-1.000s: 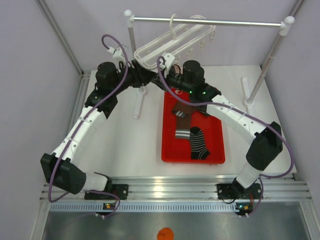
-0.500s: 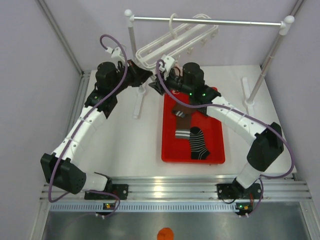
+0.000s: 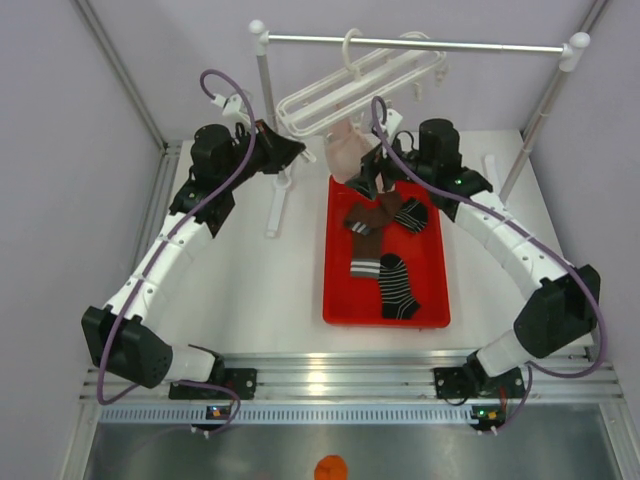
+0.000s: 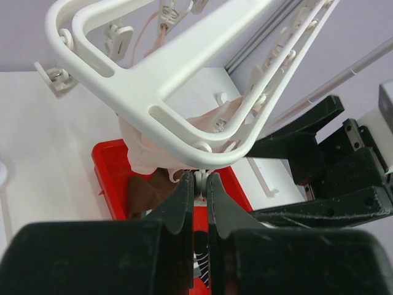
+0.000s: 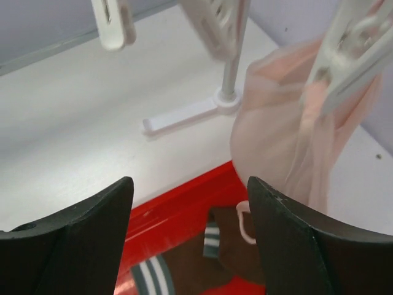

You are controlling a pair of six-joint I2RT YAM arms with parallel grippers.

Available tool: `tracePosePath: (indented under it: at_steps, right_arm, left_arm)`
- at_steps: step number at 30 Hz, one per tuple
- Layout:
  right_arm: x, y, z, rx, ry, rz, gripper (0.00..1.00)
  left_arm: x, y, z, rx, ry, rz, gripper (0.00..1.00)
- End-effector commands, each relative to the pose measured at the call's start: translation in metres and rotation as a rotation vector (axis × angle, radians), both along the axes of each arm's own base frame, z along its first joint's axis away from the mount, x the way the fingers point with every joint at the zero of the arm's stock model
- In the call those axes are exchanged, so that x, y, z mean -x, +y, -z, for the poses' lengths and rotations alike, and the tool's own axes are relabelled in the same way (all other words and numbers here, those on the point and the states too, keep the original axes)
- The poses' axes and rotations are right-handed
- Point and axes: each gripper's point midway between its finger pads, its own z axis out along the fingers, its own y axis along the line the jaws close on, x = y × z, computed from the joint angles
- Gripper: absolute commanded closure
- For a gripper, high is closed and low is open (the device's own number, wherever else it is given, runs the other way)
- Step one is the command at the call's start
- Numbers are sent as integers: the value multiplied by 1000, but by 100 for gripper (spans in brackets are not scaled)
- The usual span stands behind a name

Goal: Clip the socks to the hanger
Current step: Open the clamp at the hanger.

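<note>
So the white plastic lattice clip hanger [image 3: 350, 85] hangs by its hook off the metal crossbar [image 3: 480, 45] of the white-posted stand [image 3: 262, 100], at 12 o'clock of the white table [image 3: 250, 280]. It's tilted w/ its 9 o'clock end lower. A pale pink fabric piece [image 3: 345, 152] dangles from one of its clips. The left gripper [image 3: 298, 151] is pinched together on a small white peg [image 4: 201, 180] right under the hanger's low corner, and the wrist cam shows the fingers [image 4: 181, 203] tight on both sides of it. The right gripper [image 3: 373, 182] sits just at 3 o'clock of the pink piece, above the 12 o'clock end of the red plastic rectangular tray [image 3: 335, 300], jaws spread wide apart w/ nothing btwn them. The socks all lie in the tray: dark brown socks w/ white-striped cuffs [image 3: 363, 222] at the 12 o'clock end, black sock w/ thin white stripes [image 3: 398, 288] toward 6 o'clock. Can't tell if a 2nd black one is tucked under it. The tray's a bit to 3 o'clock of table centre.
</note>
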Motion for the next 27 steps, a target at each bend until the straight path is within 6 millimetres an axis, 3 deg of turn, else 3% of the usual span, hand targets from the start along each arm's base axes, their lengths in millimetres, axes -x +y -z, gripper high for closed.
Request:
tracePosePath:
  at_steps: [1,8,11,14,18,21,23,24,26,27]
  right_arm:
    - [44,-11,22,58,100,-101,27]
    - [67,-52,117,309,257,-27,39]
    - [88,-63,147,412,285,-123,39]
    - [97,-70,164,522,134,-285,37]
    - [82,-71,169,668,-310,-546,32]
    - [68,-58,173,721,-492,-745,32]
    - [69,-49,177,740,-545,-879,34]
    - [79,-46,183,744,-504,-949,35]
    - [70,-37,191,783,-534,-1038,36]
    - [77,-34,202,795,-512,-1097,36]
  left_arm:
    - [10,-2,-17,13,-63,38,100]
    - [11,-1,-15,4,-59,39,100]
    - [11,-1,-15,0,-61,41,100]
    - [12,-2,-14,-1,-58,47,100]
    - [13,-3,-11,-8,-53,57,100]
    - [13,-3,-9,-17,-50,62,100]
    - [13,-3,-10,-18,-51,62,100]
    - [13,-3,-10,-18,-51,62,100]
    - [13,-3,-10,-18,-51,64,100]
    - [13,-2,-9,-21,-48,61,100]
